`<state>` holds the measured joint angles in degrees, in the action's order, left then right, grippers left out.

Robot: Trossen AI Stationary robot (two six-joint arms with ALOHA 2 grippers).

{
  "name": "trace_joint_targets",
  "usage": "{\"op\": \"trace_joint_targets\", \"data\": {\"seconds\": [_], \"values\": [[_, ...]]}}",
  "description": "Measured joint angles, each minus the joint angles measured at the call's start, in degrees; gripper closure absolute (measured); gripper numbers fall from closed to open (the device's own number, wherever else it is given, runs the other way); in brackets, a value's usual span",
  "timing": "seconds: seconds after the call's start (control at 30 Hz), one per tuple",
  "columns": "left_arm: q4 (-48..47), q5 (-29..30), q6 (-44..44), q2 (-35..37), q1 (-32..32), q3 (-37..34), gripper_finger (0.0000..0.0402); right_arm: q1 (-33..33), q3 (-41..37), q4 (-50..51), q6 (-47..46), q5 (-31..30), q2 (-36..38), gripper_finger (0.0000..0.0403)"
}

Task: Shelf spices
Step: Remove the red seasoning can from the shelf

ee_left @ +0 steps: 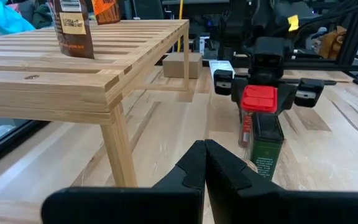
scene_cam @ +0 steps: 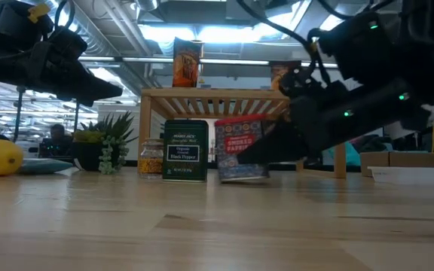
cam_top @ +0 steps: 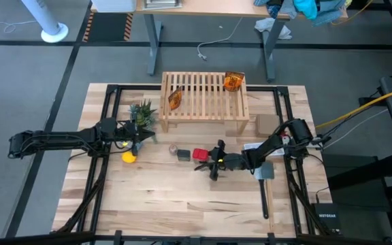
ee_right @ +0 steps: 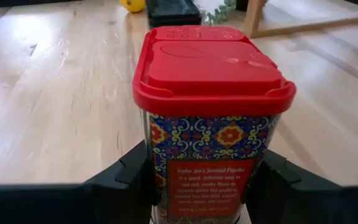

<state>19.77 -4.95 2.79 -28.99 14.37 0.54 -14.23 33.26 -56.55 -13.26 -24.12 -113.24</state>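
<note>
We find two orange packets (cam_top: 233,81) already on the shelf (cam_top: 203,102). The right gripper (cam_top: 209,158) is clamped on the red tin (ee_right: 213,112), just off the table. The grey box (cam_top: 183,154) and jar (cam_top: 173,148) remain unshelved. The left gripper (ee_left: 205,163) waits, fingers together, beside the plant (cam_top: 141,113).

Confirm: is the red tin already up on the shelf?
No. The red tin sits between the right claw's fingers at table level, in front of the shelf.
</note>
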Motion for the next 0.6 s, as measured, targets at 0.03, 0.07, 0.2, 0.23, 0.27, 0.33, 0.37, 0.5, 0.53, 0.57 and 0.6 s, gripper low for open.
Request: {"op": "trace_joint_targets", "data": {"seconds": [0.03,0.07,0.2,0.23,0.27,0.33,0.37,0.5,0.53,0.57,0.6], "values": [[-0.1,0.0,0.0,0.0,0.0,0.0,0.0401,0.5,0.2,-0.7,0.5,0.8,-0.4,0.0220],[-0.2,0.0,0.0,0.0,0.0,0.0,0.0402,1.0,0.6,-0.8,1.3,1.6,-0.6,0.0220],[-1.4,0.0,0.0,0.0,0.0,0.0,0.0402,2.6,1.3,-0.7,1.8,4.4,-0.9,0.0220],[-1.9,0.0,-0.3,0.0,0.0,0.0,0.0402,2.8,1.3,-0.6,1.8,4.9,-0.9,0.0220],[-2.0,0.0,-0.5,0.0,0.0,0.0,0.0402,3.0,1.3,-0.6,1.7,4.9,-0.9,0.0220],[-2.9,0.0,-0.8,0.0,0.0,0.0,0.0402,3.1,1.3,-0.6,1.7,5.3,-0.9,0.0219],[-3.3,0.0,-0.9,0.0,0.0,0.0,0.0402,3.1,1.3,-0.6,1.7,5.3,-0.9,0.0209],[-4.1,0.0,-0.9,0.0,0.0,0.0,0.0402,3.0,1.3,0.6,-0.2,5.7,-1.0,0.0120],[-4.2,0.0,-0.9,0.0,0.0,0.0,0.0402,3.0,1.3,0.7,-0.8,5.7,-1.0,0.0097],[-4.2,0.0,-0.9,0.0,0.0,0.0,0.0402,3.0,1.3,1.0,-1.4,5.7,-1.0,0.0077],[-4.2,0.0,-0.9,0.0,0.0,0.0,0.0402,3.0,1.3,1.5,-1.7,5.8,-1.0,0.0058]]}}
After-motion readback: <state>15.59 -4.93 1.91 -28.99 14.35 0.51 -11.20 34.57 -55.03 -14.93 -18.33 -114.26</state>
